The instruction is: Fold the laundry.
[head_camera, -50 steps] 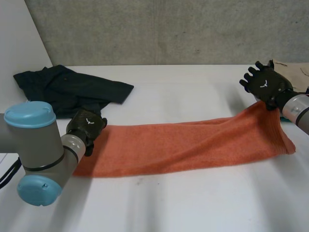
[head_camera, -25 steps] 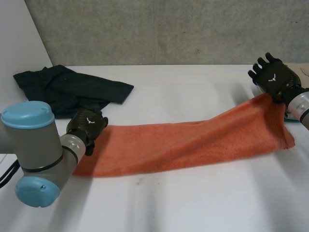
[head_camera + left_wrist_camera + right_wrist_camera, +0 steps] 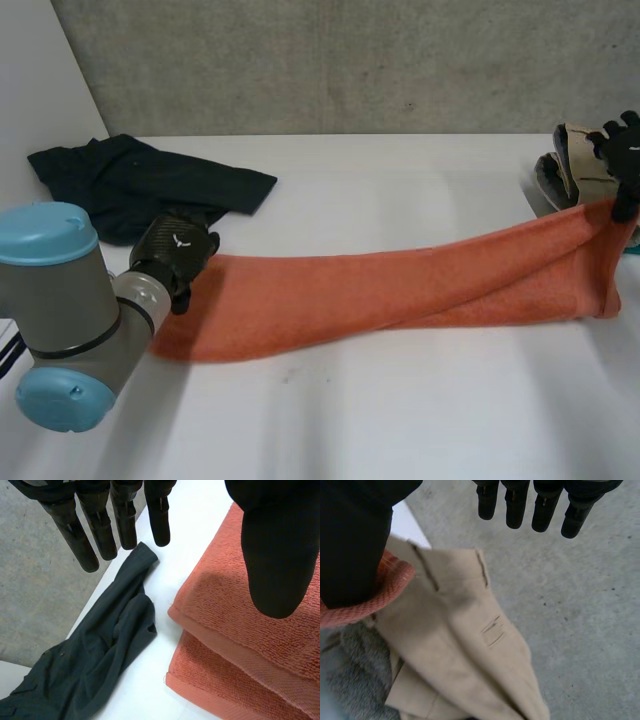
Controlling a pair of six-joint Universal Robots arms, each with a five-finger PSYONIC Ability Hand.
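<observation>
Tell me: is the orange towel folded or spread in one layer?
Folded: beside the left hand, the orange towel shows two stacked layers, and it stretches as a narrow strip.

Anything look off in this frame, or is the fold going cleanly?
Yes. The orange towel's far end is up off the table, hooked only over the right hand's thumb, with the fingers straight and not pinching. By the left hand, its stacked layers sit offset.

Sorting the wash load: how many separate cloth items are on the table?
4: orange towel stretched across the middle, dark garment at far left, beige garment and grey cloth piled at far right. More may be hidden in that pile.
</observation>
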